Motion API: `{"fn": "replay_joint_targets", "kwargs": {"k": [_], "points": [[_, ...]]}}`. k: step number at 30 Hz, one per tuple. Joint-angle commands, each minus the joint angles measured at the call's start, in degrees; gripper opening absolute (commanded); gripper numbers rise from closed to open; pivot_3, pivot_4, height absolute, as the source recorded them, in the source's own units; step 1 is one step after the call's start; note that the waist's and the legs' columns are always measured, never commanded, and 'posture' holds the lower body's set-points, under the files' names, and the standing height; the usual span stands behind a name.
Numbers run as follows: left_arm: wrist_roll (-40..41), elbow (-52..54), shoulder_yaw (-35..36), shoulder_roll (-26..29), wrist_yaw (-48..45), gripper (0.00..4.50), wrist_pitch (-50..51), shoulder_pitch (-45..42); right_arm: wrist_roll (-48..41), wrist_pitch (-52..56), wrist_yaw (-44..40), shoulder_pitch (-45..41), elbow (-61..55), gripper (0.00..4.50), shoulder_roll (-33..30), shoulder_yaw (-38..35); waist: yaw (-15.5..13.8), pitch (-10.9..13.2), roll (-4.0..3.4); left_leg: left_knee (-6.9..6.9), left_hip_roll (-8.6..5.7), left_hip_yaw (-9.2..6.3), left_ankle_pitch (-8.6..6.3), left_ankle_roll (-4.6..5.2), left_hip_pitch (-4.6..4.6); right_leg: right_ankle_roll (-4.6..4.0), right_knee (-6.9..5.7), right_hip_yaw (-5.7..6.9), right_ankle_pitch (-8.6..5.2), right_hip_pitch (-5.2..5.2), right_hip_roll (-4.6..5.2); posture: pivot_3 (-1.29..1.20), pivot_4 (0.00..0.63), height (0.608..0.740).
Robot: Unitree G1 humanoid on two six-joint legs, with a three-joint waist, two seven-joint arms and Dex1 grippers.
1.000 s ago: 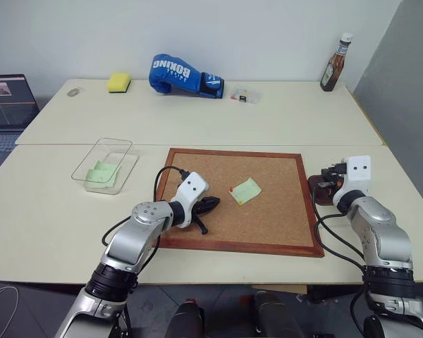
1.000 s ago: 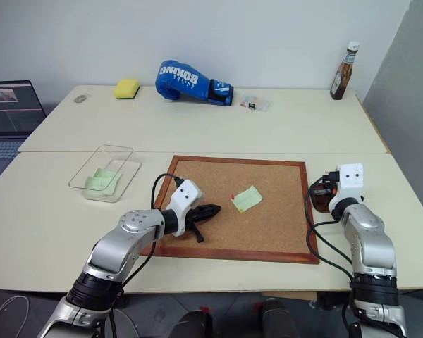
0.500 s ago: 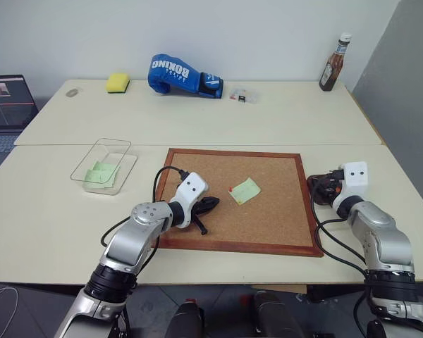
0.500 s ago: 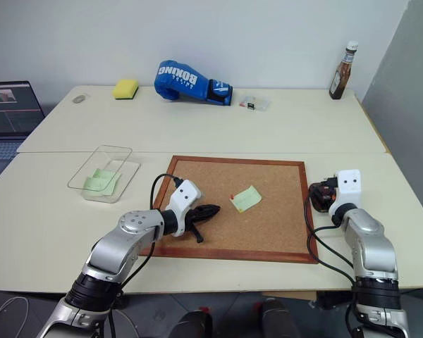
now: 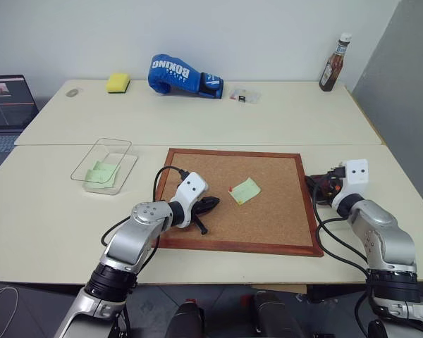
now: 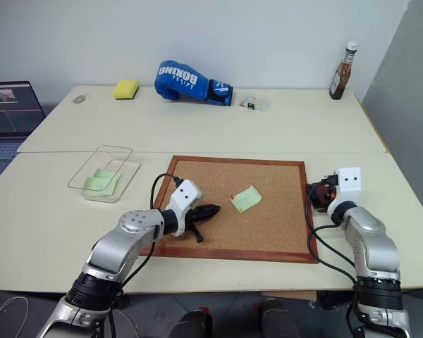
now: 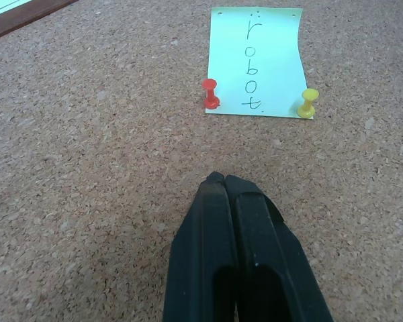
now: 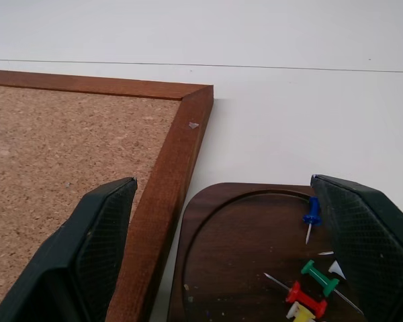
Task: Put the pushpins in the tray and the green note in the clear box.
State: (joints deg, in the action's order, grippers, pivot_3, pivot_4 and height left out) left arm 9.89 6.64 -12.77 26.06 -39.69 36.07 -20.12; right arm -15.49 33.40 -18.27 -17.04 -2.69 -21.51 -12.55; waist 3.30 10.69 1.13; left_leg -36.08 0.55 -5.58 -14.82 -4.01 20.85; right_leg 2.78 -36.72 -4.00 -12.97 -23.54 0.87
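The left end effector [image 7: 225, 181], fingers pressed together, hovers low over the cork board [image 5: 282, 218], aimed at the green note [image 7: 255, 60]. The note is light and floppy, held by a red pushpin [image 7: 209, 92] and a yellow pushpin [image 7: 309, 102]; grip their small, slippery heads. The right end effector [image 8: 232, 221] is spread over the tray [image 8: 242, 268]. The clear box [image 5: 99, 151] sits far left.

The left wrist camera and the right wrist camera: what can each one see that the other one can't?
Left wrist view: a green note with "robot" written on it, held on the cork by a red pushpin and a yellow pushpin, with the shut left gripper pointing at them.

Right wrist view: the dark tray on the white table, with blue, green, red and yellow pins lying in it, between the open right gripper's fingers.

Both share the cork board; the right wrist view shows its wooden corner beside the tray.
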Motion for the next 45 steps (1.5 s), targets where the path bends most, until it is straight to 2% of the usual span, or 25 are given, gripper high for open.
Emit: {"fn": "replay_joint_targets", "kwargs": {"k": [1,3,6,10,13,17,25,32,45], "points": [[-0.9,-3.1,-2.4,0.4,-0.6,0.00,2.7,2.2,-4.1,-2.0,-4.5,-0.4,-7.1,4.42,-0.6,-0.2,0.0,0.0,0.00,0.00,0.00,0.00,0.00,0.00,0.00,0.00,0.00,0.00,0.00,-0.01,0.00,0.00,0.150,0.740],[-0.9,-3.1,-2.3,0.4,-0.6,0.00,2.7,2.3,-5.9,-1.5,-8.3,0.2,-9.8,4.42,-1.5,1.7,0.0,0.0,0.00,0.00,0.00,-0.01,0.00,0.00,0.00,0.00,0.00,0.01,0.00,-0.01,0.00,0.00,0.150,0.740],[-0.2,-2.9,-1.5,0.2,-0.3,0.00,3.6,2.5,-6.8,-1.0,-16.8,1.9,-14.8,4.42,-4.8,8.9,0.0,0.0,0.00,0.00,0.00,-0.02,0.00,0.00,0.00,0.00,0.02,0.02,0.00,0.00,0.00,0.00,0.150,0.740],[1.5,-2.5,0.3,-0.9,0.8,0.00,5.7,2.8,-6.4,-2.0,-23.0,2.0,-16.2,4.42,-6.1,17.0,0.0,0.0,0.01,0.02,0.02,-0.05,-0.01,-0.01,0.00,0.02,0.06,0.06,-0.03,0.00,0.00,0.00,0.150,0.740],[2.0,-2.1,0.8,-1.1,1.1,0.00,6.6,3.1,-4.5,-3.9,-24.5,0.6,-13.5,4.42,-4.7,21.2,0.0,0.0,0.05,0.01,0.02,-0.06,-0.01,-0.01,0.01,0.02,0.09,0.06,-0.03,-0.01,0.00,0.00,0.150,0.740],[2.8,-1.9,1.1,-1.0,1.1,0.00,7.6,3.6,-0.4,-9.7,-26.0,-3.4,-3.8,4.42,-1.8,26.1,0.2,0.0,0.07,0.01,0.03,-0.03,-0.01,-0.01,0.00,0.03,0.12,0.06,-0.03,-0.01,0.00,0.00,0.150,0.740],[2.8,-2.0,1.6,-0.2,1.1,0.00,7.2,3.5,3.7,-16.3,-26.6,-8.0,7.4,4.42,2.2,28.2,0.1,0.0,0.09,0.04,0.03,-0.06,-0.01,-0.02,0.04,0.05,0.10,0.08,-0.02,-0.02,-0.01,0.00,0.150,0.740],[2.6,-2.1,1.5,0.1,1.3,0.00,6.8,3.3,6.3,-19.6,-27.8,-7.8,9.6,3.13,2.3,29.0,0.2,0.0,0.09,0.05,0.03,-0.05,-0.01,-0.02,0.01,0.04,0.07,0.07,-0.02,-0.01,-0.01,0.00,0.150,0.740],[2.5,-2.3,0.9,-0.3,1.8,0.00,6.5,2.8,5.2,-17.8,-28.9,-7.7,8.6,0.27,3.9,27.9,0.2,0.0,0.09,0.03,0.03,-0.06,-0.01,-0.03,-0.03,0.04,-0.01,0.06,-0.02,-0.01,-0.02,0.00,0.150,0.740]]}}
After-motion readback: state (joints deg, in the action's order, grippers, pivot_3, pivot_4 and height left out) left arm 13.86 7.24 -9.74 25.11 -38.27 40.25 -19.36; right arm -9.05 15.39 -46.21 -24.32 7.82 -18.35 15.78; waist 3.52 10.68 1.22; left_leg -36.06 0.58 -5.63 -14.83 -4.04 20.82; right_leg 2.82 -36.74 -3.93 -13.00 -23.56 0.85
